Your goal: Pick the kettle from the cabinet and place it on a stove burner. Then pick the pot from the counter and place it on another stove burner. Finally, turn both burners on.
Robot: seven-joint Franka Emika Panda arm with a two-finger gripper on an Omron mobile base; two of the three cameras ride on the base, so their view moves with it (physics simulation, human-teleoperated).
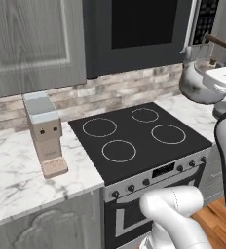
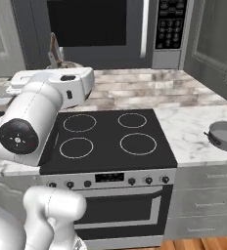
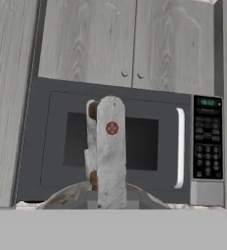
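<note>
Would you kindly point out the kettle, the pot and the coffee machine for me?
kettle (image 1: 197, 86): left base view, silver body.
pot (image 2: 226, 135): right base view, grey side wall.
coffee machine (image 1: 45, 132): left base view, beige front.

white arm (image 2: 34, 114) raised, fingers (image 3: 110, 156) pinched shut

A dark grey built-in microwave (image 3: 120, 146) with a white bar handle and a black keypad panel hangs over the range. A boxy beige-and-grey coffee machine (image 1: 45, 133) stands on the marble, left of the cooktop. A stone-tile backsplash (image 2: 154, 93) runs behind.
</note>
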